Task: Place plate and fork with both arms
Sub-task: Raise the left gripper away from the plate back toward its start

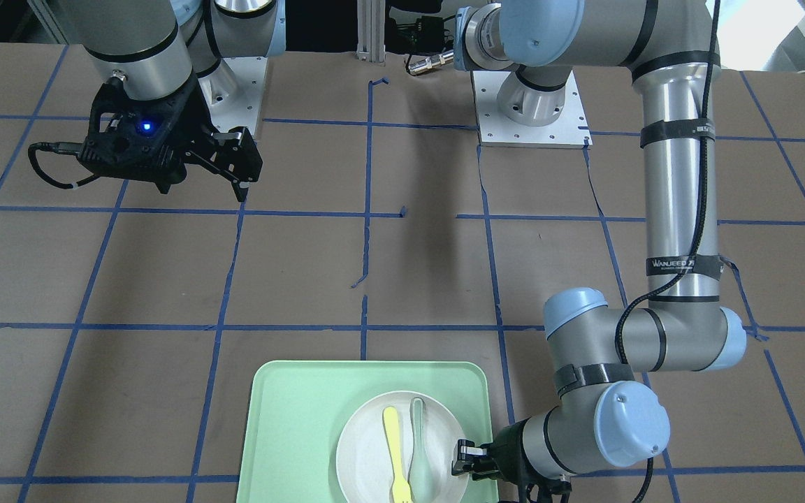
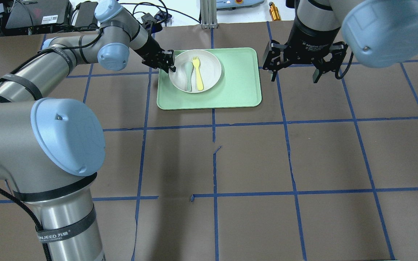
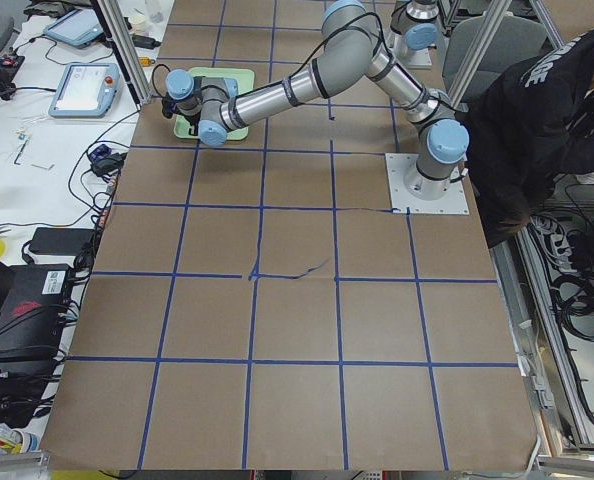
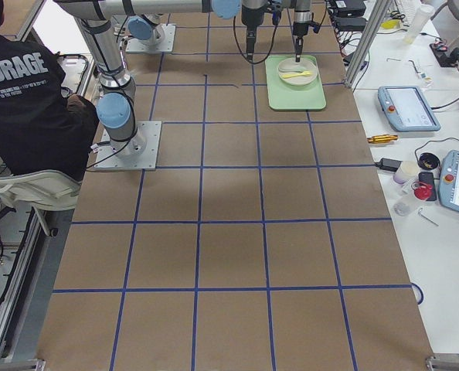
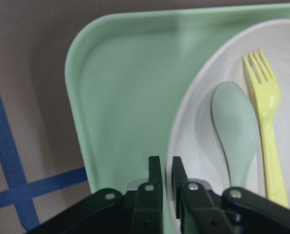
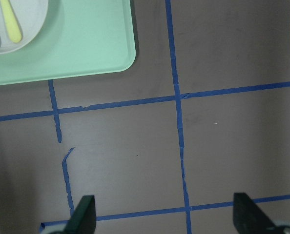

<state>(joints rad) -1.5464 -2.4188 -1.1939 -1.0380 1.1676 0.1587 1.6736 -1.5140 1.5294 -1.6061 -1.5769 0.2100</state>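
White plate (image 2: 210,65) sits on the green tray (image 2: 238,90) in the overhead view, with the yellow fork (image 2: 197,70) and a spoon (image 2: 188,69) lying on it. Left fingers (image 2: 171,66) are opening around its rim. Right fingers (image 2: 273,70) are spread wide, holding nothing. The left wrist view shows the fingers nearly together on that rim.

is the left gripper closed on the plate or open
Slightly open and opening: the left gripper has its fingers nearly together, the plate rim between them.
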